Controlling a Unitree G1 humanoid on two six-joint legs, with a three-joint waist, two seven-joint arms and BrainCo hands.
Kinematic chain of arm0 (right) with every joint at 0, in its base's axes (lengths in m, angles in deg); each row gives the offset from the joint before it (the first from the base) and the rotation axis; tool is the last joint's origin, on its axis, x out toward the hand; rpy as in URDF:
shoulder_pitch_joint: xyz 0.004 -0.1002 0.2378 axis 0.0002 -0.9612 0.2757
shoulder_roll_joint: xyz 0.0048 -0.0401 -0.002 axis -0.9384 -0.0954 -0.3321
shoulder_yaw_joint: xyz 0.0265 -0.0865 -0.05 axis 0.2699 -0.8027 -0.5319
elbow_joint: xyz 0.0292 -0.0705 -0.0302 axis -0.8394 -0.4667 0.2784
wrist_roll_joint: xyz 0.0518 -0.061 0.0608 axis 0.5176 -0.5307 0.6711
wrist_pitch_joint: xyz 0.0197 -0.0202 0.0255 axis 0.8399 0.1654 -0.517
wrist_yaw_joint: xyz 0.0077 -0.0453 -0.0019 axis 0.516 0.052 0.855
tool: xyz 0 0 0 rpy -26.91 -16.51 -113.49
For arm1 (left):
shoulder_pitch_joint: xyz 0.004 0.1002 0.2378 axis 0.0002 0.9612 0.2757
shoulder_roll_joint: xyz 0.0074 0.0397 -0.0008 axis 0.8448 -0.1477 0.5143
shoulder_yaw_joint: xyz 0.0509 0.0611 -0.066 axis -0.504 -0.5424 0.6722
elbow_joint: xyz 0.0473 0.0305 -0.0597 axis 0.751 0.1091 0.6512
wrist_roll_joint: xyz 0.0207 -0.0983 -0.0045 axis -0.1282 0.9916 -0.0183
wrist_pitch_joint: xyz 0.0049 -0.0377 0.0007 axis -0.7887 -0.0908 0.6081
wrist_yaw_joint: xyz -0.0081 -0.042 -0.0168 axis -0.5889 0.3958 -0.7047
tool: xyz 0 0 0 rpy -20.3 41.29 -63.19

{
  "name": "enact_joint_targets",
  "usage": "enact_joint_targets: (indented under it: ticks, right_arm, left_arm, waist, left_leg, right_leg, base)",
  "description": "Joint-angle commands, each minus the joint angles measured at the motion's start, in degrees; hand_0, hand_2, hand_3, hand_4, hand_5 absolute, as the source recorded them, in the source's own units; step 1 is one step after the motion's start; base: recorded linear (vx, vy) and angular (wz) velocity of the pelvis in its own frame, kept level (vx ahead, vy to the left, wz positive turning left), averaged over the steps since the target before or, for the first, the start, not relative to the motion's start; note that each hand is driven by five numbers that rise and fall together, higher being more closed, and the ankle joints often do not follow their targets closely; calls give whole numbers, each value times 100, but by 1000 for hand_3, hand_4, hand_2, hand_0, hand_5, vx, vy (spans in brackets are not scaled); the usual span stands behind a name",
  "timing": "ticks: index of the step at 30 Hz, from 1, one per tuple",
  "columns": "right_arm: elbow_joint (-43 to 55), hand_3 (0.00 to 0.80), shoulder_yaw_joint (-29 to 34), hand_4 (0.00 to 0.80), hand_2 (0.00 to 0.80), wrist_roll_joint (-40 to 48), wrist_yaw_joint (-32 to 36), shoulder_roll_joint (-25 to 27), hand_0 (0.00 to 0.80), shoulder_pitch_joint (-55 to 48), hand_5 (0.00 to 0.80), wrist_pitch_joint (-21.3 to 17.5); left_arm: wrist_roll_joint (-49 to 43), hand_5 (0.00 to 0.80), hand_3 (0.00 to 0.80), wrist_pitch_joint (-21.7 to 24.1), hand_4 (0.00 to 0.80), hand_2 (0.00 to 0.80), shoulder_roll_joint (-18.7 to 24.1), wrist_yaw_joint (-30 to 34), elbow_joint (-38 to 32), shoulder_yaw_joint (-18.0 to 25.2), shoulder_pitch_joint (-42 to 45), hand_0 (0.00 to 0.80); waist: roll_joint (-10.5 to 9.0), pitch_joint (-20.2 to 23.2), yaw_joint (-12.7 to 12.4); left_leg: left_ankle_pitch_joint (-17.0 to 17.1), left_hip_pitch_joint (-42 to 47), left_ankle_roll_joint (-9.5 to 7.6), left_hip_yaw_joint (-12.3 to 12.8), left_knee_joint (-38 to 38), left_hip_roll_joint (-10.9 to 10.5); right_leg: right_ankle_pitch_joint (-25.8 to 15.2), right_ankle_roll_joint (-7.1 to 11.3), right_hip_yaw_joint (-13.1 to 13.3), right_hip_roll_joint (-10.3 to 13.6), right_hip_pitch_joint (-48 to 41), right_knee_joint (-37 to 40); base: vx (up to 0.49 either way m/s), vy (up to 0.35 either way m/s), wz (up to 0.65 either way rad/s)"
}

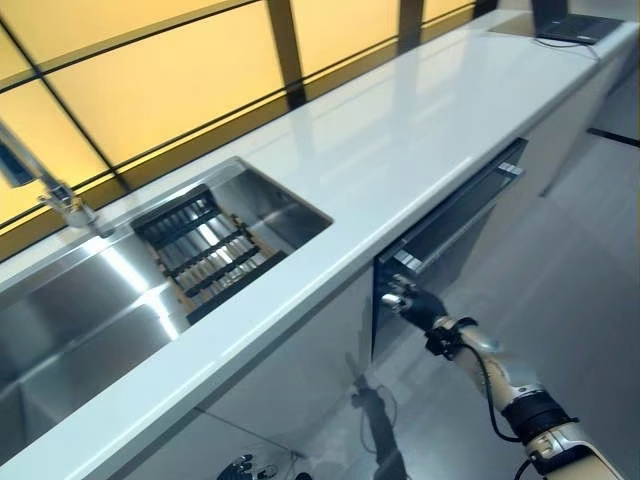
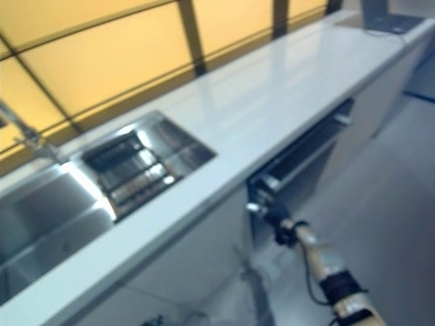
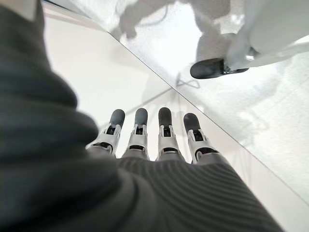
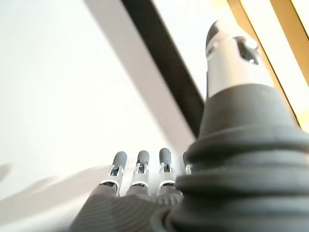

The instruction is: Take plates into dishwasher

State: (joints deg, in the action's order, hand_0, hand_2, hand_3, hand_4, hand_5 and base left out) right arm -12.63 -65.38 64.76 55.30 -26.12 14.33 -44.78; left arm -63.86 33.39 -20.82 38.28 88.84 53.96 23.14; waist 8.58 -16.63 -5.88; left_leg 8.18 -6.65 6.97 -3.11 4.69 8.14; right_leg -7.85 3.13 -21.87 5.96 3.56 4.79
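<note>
The dishwasher (image 1: pixel 455 215) sits under the white counter (image 1: pixel 400 140), its door ajar at the top with a dark gap showing. My right hand (image 1: pixel 405 300) reaches up to the near top corner of that door. In the right wrist view its fingers (image 4: pixel 140 166) are straight against the white front and the thumb (image 4: pixel 229 53) stands apart by the dark gap, so it is open and empty. My left hand (image 3: pixel 149 140) shows in its own wrist view and at the bottom edge of the left eye view, hanging low over the floor with straight fingers. I can make out no plates in any view.
A steel sink (image 1: pixel 90 300) with a dark slatted rack (image 1: pixel 205 250) lies in the counter at the left, with a faucet (image 1: pixel 50 190) behind it. A dark laptop (image 1: pixel 570 25) rests at the counter's far end. Pale floor (image 1: pixel 560 290) stretches in front of the cabinets.
</note>
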Motion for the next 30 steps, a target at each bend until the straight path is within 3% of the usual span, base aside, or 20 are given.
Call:
enact_joint_targets:
  ticks: [1, 8, 12, 16, 19, 22, 23, 27, 30]
  right_arm:
    - [535, 0, -113, 0, 0, -594, 360, -240, 0, 472, 0, -362]
    - [782, 0, -172, 0, 0, -1361, 237, -36, 0, 170, 0, -567]
    - [1109, 0, 32, 0, 0, -2386, -236, 17, 0, -263, 0, -778]
    - [1344, 0, 193, 0, 0, -2860, -416, 86, 0, -707, 0, -883]
    - [1502, 0, 541, 0, 0, -3060, -390, 111, 0, -1492, 0, -965]
    - [1510, 0, 661, 0, 0, -3164, -419, 67, 0, -1804, 0, -999]
    - [1465, 0, 791, 0, 0, -3390, -537, -7, 0, -2256, 0, -1108]
    - [1146, 0, 993, 0, 0, -4170, -1246, 75, 0, -2679, 0, -1207]
    - [837, 0, 1237, 0, 0, -4471, -1775, 202, 0, -2825, 0, -1140]
  left_arm:
    - [-266, 0, 0, 70, 0, 0, 459, 102, 230, -78, -65, 0]
    - [-275, 0, 0, 137, 0, 0, 501, 141, 292, 89, 120, 0]
    - [-282, 0, 0, 231, 0, 0, 498, 132, 278, 359, 321, 0]
    - [-163, 0, 0, 282, 0, 0, 494, 96, 253, 615, 443, 0]
    - [-63, 0, 0, 291, 0, 0, 498, 11, 249, 980, 672, 0]
    - [-66, 0, 0, 296, 0, 0, 506, -22, 262, 1098, 751, 0]
    - [5, 0, 0, 288, 0, 0, 537, -108, 252, 1292, 881, 0]
    - [22, 0, 0, 262, 0, 0, 654, -229, 397, 1495, 861, 0]
    - [-24, 0, 0, 228, 0, 0, 759, -278, 429, 1635, 759, 0]
  waist:
    - [-675, 153, -235]
    - [-787, 233, -308]
    - [-849, 301, -312]
    - [-902, 368, -274]
    - [-996, 508, -252]
    - [-1027, 563, -243]
    - [-1053, 613, -179]
    - [-1095, 727, -5]
    - [-1165, 783, 110]
  left_leg:
    - [84, -98, -286, 256, 30, -299]
    - [-29, 32, -347, 176, -74, -367]
    - [-206, 119, -467, 138, -278, -512]
    - [-347, 145, -573, 152, -469, -601]
    - [-451, 323, -727, 161, -432, -733]
    - [-453, 388, -784, 167, -357, -778]
    - [-476, 526, -851, 165, -210, -809]
    - [-494, 490, -964, -32, -126, -797]
    - [-500, 346, -1072, -358, -209, -861]
  right_leg:
    - [742, -22, 223, 315, -100, -837]
    - [788, -9, 195, 352, -270, -885]
    - [825, 75, 243, 495, -415, -1011]
    - [774, 167, 341, 628, -505, -1061]
    - [460, 326, 509, 861, -573, -1278]
    - [310, 392, 558, 940, -566, -1380]
    - [-74, 516, 738, 1035, -393, -1596]
    - [-86, 500, 1389, 869, -268, -1661]
    - [-111, 466, 1983, 693, -265, -1894]
  base:
    - [108, 20, 23]
    - [104, 57, 15]
    - [132, 160, 10]
    - [115, 237, 12]
    - [163, 285, 16]
    - [67, 144, 10]
    - [25, 124, 11]
    - [-41, -8, 25]
    - [-122, -136, 58]
